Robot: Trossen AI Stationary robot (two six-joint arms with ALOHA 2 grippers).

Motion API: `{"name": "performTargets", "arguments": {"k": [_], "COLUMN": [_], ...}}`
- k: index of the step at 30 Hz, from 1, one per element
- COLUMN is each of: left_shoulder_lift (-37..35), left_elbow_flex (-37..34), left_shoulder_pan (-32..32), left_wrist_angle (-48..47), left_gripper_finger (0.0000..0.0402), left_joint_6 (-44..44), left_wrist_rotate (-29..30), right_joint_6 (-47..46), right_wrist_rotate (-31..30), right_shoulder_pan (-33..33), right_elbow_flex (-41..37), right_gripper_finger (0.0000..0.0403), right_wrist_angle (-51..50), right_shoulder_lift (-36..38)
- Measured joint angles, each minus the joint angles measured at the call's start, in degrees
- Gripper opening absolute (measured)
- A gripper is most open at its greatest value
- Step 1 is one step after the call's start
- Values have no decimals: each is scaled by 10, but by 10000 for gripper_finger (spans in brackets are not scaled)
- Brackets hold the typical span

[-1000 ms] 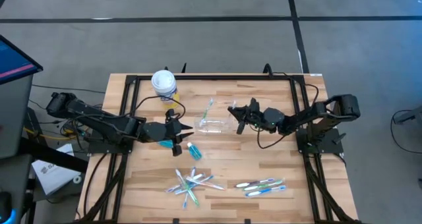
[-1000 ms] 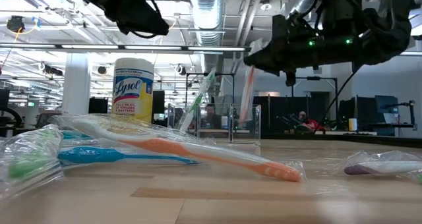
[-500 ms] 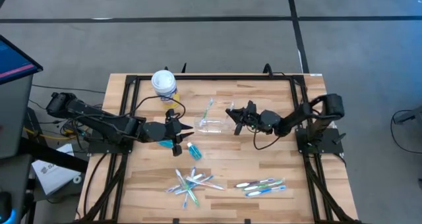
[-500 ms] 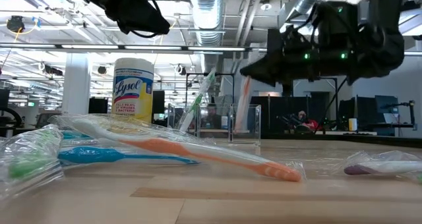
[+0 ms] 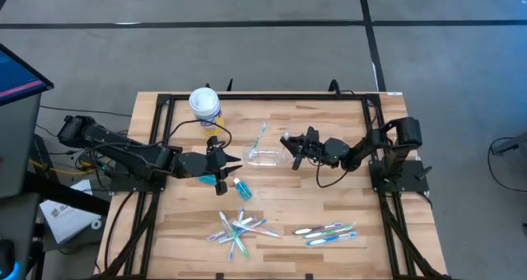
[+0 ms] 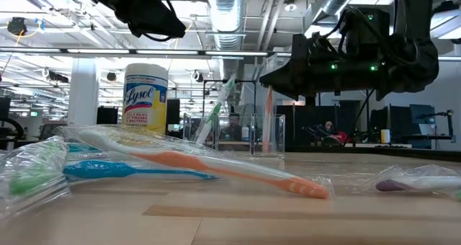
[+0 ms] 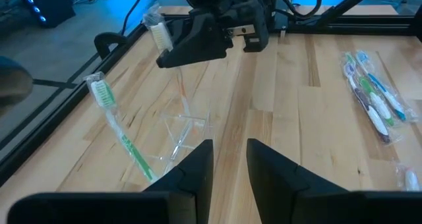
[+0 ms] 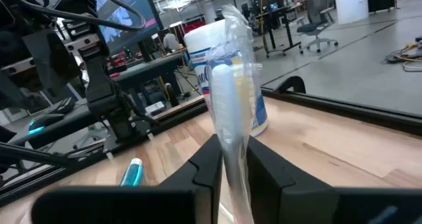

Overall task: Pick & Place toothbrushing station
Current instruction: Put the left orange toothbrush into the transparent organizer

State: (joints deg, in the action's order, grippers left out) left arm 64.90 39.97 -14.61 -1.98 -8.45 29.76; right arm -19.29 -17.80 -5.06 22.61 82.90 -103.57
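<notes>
Clear plastic is the material of the small cup (image 5: pixel 266 156), which stands in the middle of the high view, a little above centre. From above, the right tool (image 5: pixel 290 142) has hardly moved during the last second and is now over the cup's right edge. It has begun to open around a wrapped toothbrush (image 5: pixel 286 139). The left tool (image 5: pixel 231 171) waits at centre left, and the teal toothpaste tube (image 5: pixel 242 189) lies just below it. A green toothbrush (image 5: pixel 260 136) already leans in the cup. More toothbrushes lie in two heaps at the bottom centre (image 5: pixel 240 228) and bottom right (image 5: pixel 328 231). The white tub (image 5: pixel 205 105) stands at the upper left of the table (image 5: pixel 329 193).

In the low view, the held toothbrush (image 6: pixel 268 119) has turned from tilted to nearly upright, and its lower end now reaches down behind the cup's wall (image 6: pixel 252 138). I judge that the placing is almost done and only the rest of the release remains. The tub (image 6: pixel 146 96) stands at the left, well apart, and does not block.

The left wrist view shows the left tool (image 7: pixel 229 159) with its fingers a little apart and holding nothing. The right tool's brush head (image 7: pixel 159 35) is in the upper left.

In the right wrist view, the fingers (image 8: pixel 206 166) are opening around the brush (image 8: pixel 231 92) at the centre. The green brush could hinder the drop, I think.
</notes>
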Motion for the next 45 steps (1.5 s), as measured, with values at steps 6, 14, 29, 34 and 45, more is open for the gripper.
{"name": "performTargets", "arguments": {"k": [6, 14, 29, 34, 45], "left_shoulder_lift": [0, 0, 0, 0, 0], "left_elbow_flex": [0, 0, 0, 0, 0], "left_shoulder_pan": [0, 0, 0, 0, 0], "left_wrist_angle": [0, 0, -1, -1, -1], "left_gripper_finger": [86, 86, 86, 86, 86], "left_joint_6": [0, 0, 0, 0, 0], "left_wrist_rotate": [0, 0, 0, 0, 0], "right_joint_6": [4, 33, 74, 79, 108], "right_wrist_rotate": [0, 0, -2, -2, -2], "right_shoulder_pan": [-8, -6, -30, -42, -64], "right_elbow_flex": [0, 0, -1, -1, -1], "right_gripper_finger": [49, 76, 155, 165, 169], "right_wrist_angle": [-2, -2, -43, -81, -217], "right_shoulder_lift": [0, 0, 28, 66, 176]}}
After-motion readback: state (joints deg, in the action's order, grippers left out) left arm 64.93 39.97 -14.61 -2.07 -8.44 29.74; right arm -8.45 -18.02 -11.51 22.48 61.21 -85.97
